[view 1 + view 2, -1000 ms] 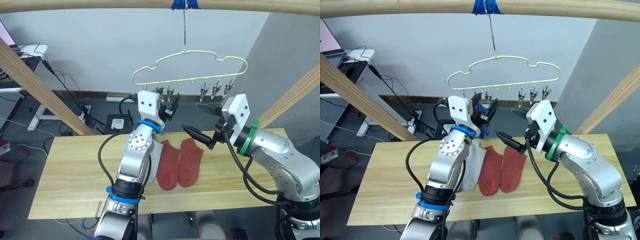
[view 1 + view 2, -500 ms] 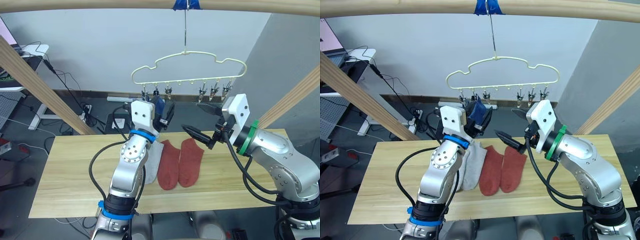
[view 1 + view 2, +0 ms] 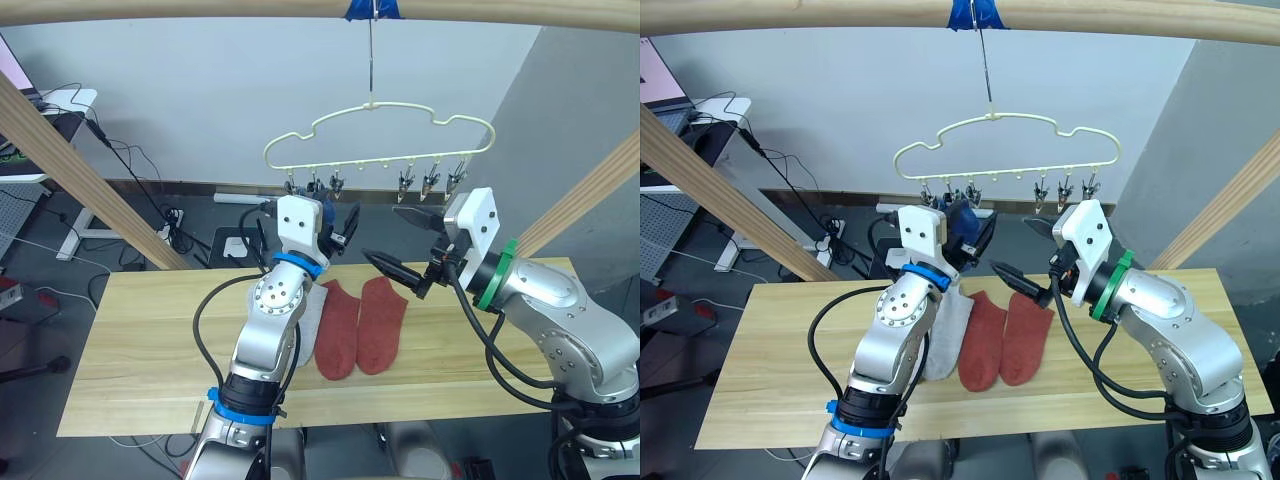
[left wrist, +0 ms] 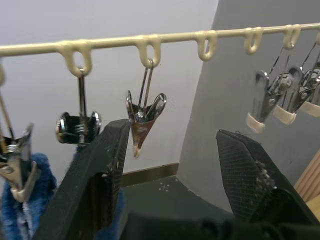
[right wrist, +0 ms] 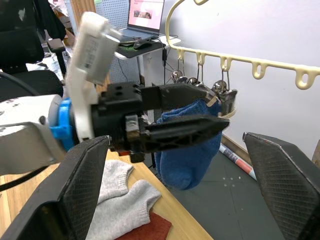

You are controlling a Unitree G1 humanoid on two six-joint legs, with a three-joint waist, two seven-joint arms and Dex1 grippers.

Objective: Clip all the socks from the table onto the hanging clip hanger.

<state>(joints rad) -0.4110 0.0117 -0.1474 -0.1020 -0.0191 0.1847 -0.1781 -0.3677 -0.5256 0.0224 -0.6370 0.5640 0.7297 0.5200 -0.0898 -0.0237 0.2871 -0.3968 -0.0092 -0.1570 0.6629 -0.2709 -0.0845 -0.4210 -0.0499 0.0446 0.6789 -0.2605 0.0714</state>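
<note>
The pale yellow clip hanger (image 3: 380, 125) hangs from the top pole, with metal clips (image 3: 430, 180) along its bar. A blue sock (image 5: 187, 150) hangs from the clips at its left end. My left gripper (image 3: 338, 228) is open just below those clips and beside the blue sock, with nothing between its fingers (image 4: 100, 170). My right gripper (image 3: 400, 240) is wide open to the right, above the table (image 3: 140, 340), facing the left one. Two rust red socks (image 3: 338, 325) (image 3: 380, 320) lie side by side on the table. Two light grey socks lie left of them, partly behind my left arm.
Slanted wooden frame poles stand at the left (image 3: 80, 170) and right (image 3: 590, 190), with a beam (image 3: 200, 8) overhead. Bare tabletop lies on both sides of the socks. Behind the table are floor cables (image 3: 170, 215) and a desk (image 3: 60, 100).
My left arm swung left, then back right under the hanger's left-end clips. The hanger swayed slightly. The right arm and the socks on the table have not moved.
</note>
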